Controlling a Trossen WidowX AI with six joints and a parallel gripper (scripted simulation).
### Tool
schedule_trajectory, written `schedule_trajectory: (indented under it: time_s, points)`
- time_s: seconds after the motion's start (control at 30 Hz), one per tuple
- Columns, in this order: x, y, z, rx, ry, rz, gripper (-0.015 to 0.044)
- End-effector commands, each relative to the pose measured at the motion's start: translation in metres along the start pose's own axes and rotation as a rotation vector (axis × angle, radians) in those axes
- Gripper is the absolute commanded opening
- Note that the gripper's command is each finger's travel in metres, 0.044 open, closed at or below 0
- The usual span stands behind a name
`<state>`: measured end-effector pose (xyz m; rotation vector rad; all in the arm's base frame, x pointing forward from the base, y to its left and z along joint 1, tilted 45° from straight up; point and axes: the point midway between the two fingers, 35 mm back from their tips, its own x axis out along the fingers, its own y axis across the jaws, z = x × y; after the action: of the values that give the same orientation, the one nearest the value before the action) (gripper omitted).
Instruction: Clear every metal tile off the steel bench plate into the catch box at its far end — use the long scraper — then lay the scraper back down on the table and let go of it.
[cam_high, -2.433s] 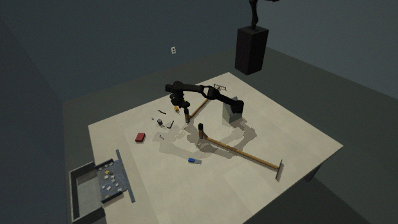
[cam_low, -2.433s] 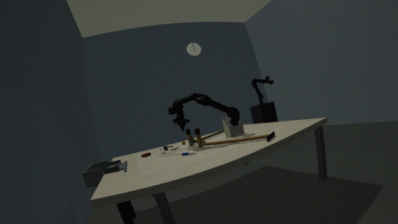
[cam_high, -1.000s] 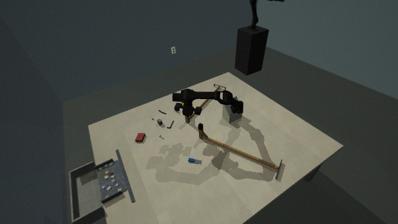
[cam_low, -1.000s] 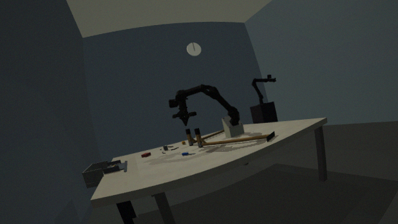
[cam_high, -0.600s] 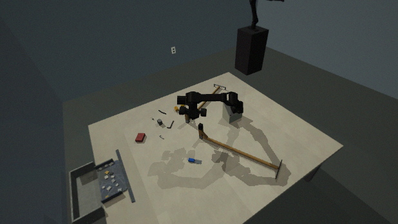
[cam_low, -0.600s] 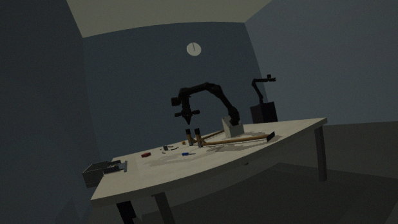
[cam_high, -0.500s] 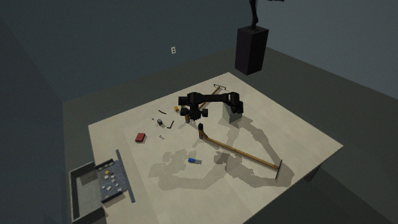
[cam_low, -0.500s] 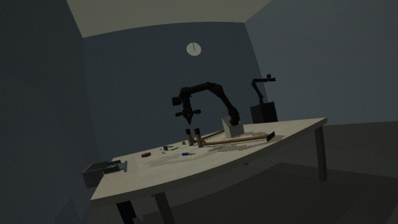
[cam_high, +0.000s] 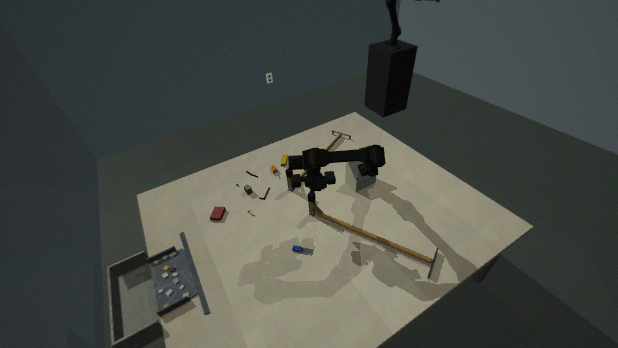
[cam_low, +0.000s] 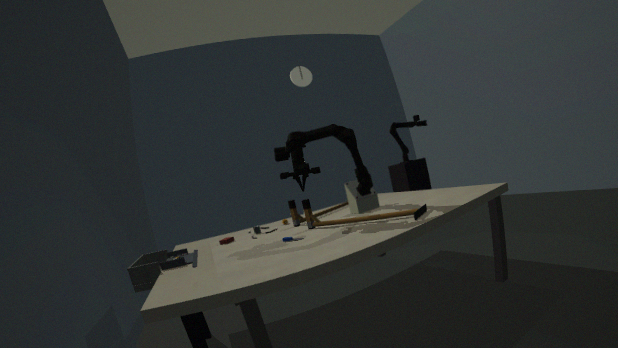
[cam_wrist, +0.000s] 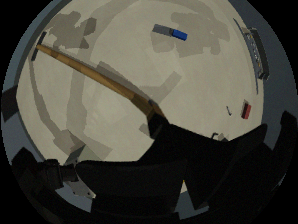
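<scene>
My gripper (cam_high: 312, 191) (cam_low: 302, 190) is shut and empty, pointing down just above the black-topped upright grip of the long scraper (cam_high: 375, 237) (cam_low: 365, 218) (cam_wrist: 87, 72). The scraper's wooden shaft lies on the table towards the right, ending in a thin flat blade (cam_high: 433, 262) (cam_low: 420, 212). In the wrist view the grip's top is close beside the dark fingers, so contact there is hard to tell. Several small pale and yellowish metal tiles (cam_high: 169, 292) are scattered on the steel bench plate (cam_high: 187, 272) at the left. The catch box (cam_high: 113, 305) (cam_low: 144, 275) adjoins its far end; its floor shows no tiles.
A second wooden tool (cam_high: 334, 142) with a frame-like head and upright grip lies behind. A grey bar (cam_high: 195, 275) crosses the plate's near end. A blue-handled tool (cam_high: 297, 248) (cam_wrist: 179, 34), red block (cam_high: 217, 213) (cam_wrist: 246, 110), dark cylinder (cam_high: 248, 190) and hex key (cam_high: 265, 194) lie about.
</scene>
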<state>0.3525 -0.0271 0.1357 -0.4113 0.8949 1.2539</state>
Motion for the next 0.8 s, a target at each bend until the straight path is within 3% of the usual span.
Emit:
schedule_trajectory:
  time_s: [0.0, 0.77]
  points:
    - [-0.001, 0.015, 0.012, -0.056, -0.008, 0.005, 0.0]
    - [-0.004, 0.094, 0.057, -0.346, -0.037, 0.023, 0.0]
